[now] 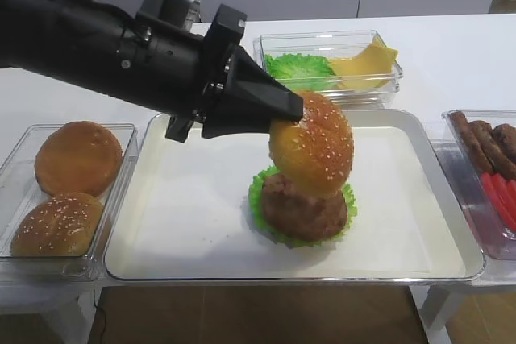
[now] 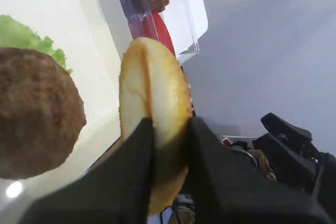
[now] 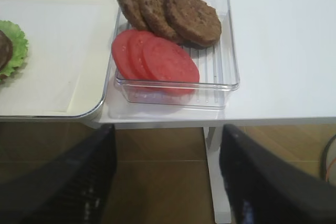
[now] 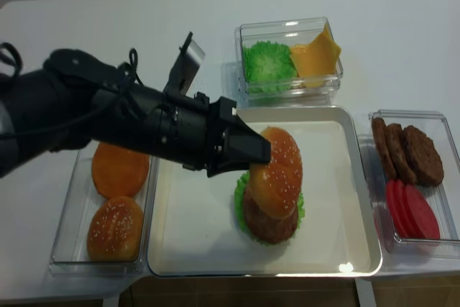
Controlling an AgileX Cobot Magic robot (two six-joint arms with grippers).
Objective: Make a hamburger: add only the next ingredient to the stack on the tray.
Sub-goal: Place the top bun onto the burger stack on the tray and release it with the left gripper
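1. Squeezing the seeded bun top (image 1: pixel 313 147) on its edge, the left pincer (image 1: pixel 290 110) tilts it just above the patty (image 1: pixel 302 205).
2. Patty sits on lettuce (image 1: pixel 260 199) on the tray (image 1: pixel 185 231).
3. Right pincer (image 3: pixel 167 182) is wide.

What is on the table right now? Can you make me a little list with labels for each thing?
left tool: shut on the sesame bun top
sesame bun top: tilted on edge, just above the patty
patty: on the lettuce leaf
lettuce leaf: under the patty, on the tray
tray: middle of the table
left box: one smooth bun, one seeded bun
back box: loose lettuce and yellow cheese
right box: three patties, tomato slices
right tool: open, off the table's edge, holding nothing
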